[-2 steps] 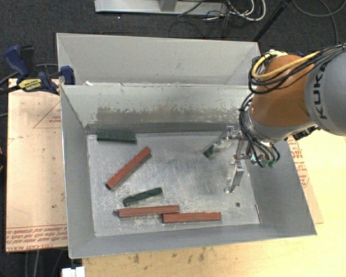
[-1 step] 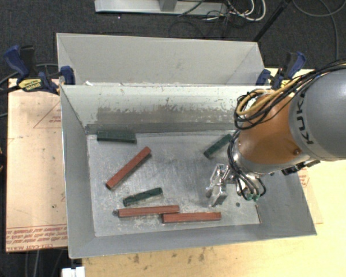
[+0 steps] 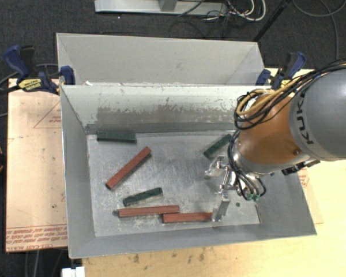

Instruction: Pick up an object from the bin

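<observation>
- From the camera view, the arm comes in from 3 o'clock, its orange cover and cables bulking over the right side of the grey bin (image 3: 75, 172).
- The gripper (image 3: 219, 215) points down at about 4 o'clock on the bin floor, right at the right-hand end of the front red-brown bar (image 3: 187, 217) (touching it or just above, I can't say).
- Whether the gripper is released or clenched I cannot tell from here.
- That bar lies flat along the front wall, its left end against a second red-brown bar (image 3: 148, 212).
- A small dark green bar (image 3: 142, 197) lies just behind those two, at 7 o'clock.
- A slanted red-brown bar (image 3: 128, 168) sits at 9 o'clock.
- A back-corner green bar (image 3: 116, 136) lies at 10 o'clock.
- A tilted green bar (image 3: 217, 145) lies at 2 o'clock, beside the arm.
</observation>
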